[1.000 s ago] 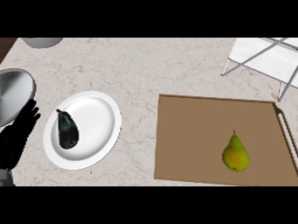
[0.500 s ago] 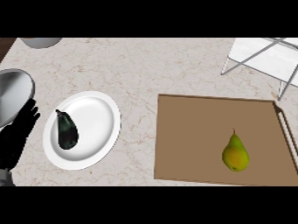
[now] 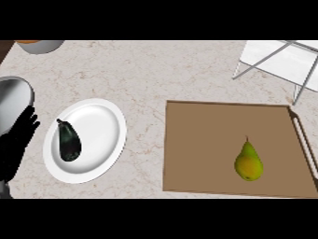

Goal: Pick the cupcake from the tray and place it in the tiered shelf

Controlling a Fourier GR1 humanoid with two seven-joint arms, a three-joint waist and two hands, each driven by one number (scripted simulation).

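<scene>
Left hand [image 3: 13, 144] at the left edge, fingers spread and straight, partly covering a metal pan [image 3: 3, 105] cut off there. Just right of it, a white plate [image 3: 92, 137] holds an eggplant [image 3: 68, 144]. Further right, the brown tray [image 3: 210, 144] holds a pear [image 3: 248, 161]; no cupcake visible. Shelf [image 3: 288, 63] beyond, cut off. Right hand unseen.

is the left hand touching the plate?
No. In the head view the left hand sits near the plate's left rim; a strip of bare tabletop shows between them.
</scene>
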